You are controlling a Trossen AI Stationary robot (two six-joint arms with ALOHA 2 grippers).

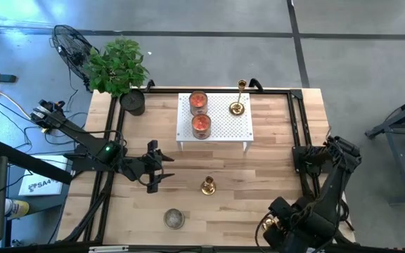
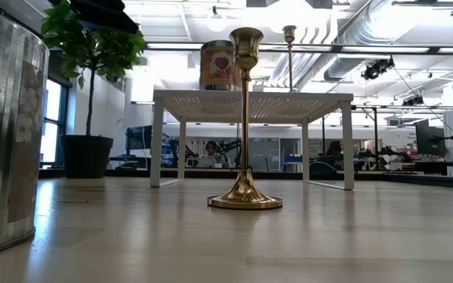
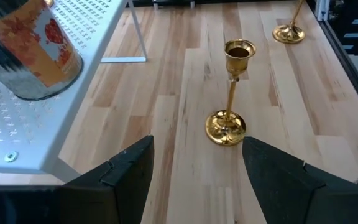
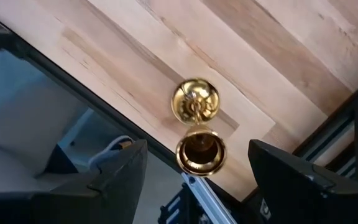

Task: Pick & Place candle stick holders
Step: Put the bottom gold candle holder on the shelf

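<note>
**Desk stock: brass candlesticks and two tools**

Wooden desk (image 1: pixel 259 176) is carrying a white perforated stand (image 1: pixel 238 126). Two candle jars (image 1: pixel 200 114) and one candle stick holder (image 1: pixel 238 105) are standing on the stand. Second candle stick holder (image 1: pixel 207 185) is standing upright mid-desk, apart from the grey tin (image 1: pixel 174 218). Left tool (image 1: pixel 155 169) is hovering beside it, jaws parted and holding nothing. Right tool (image 4: pixel 194 171) is sitting at the desk's near right corner, jaws apart above a third holder (image 4: pixel 195 102), apparently untouched.
</note>
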